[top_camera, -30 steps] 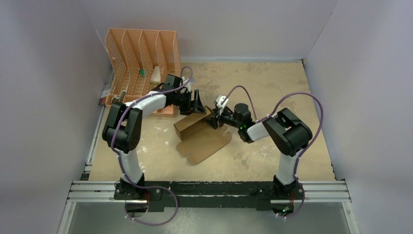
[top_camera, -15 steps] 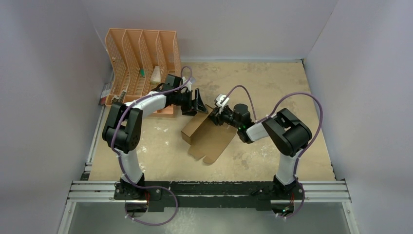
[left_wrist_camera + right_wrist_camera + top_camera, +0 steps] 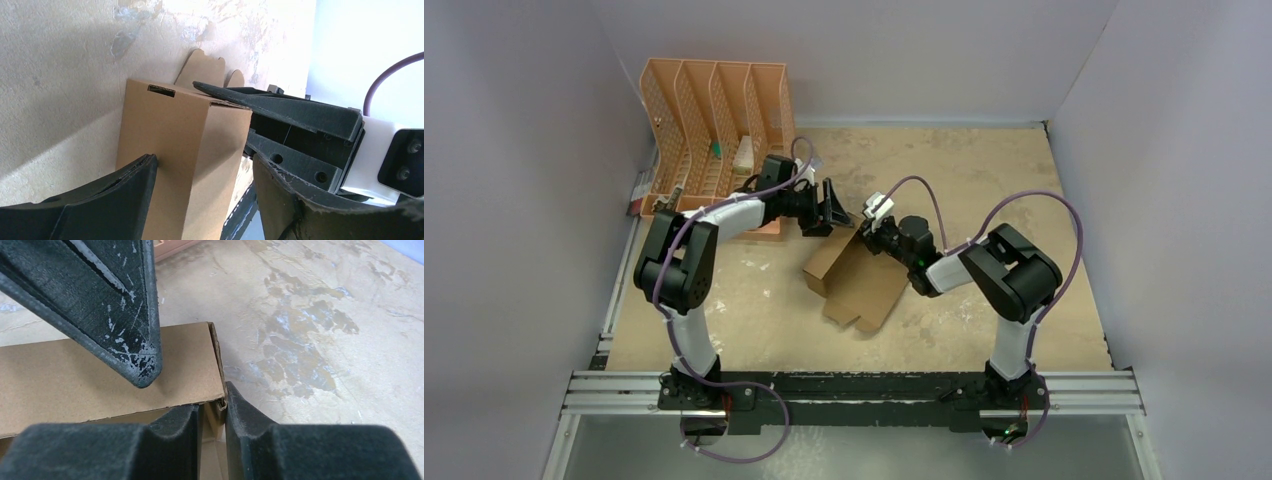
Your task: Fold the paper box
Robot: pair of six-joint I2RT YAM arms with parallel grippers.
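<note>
The paper box [image 3: 864, 285] is plain matte brown cardboard, half raised. One rectangular wall with a small slot stands upright, and a flat panel with rounded tabs lies on the mottled, scuffed beige counter [image 3: 984, 170], near its middle. An orange latticed plastic file organiser [image 3: 714, 110] stands at the far left. The left fingers [image 3: 100, 200], black and rough-edged, are spread wide and straddle the upright corner without clamping it. The right fingers [image 3: 270, 440] are nearly together, pinching a thin edge of the box's wall.
</note>
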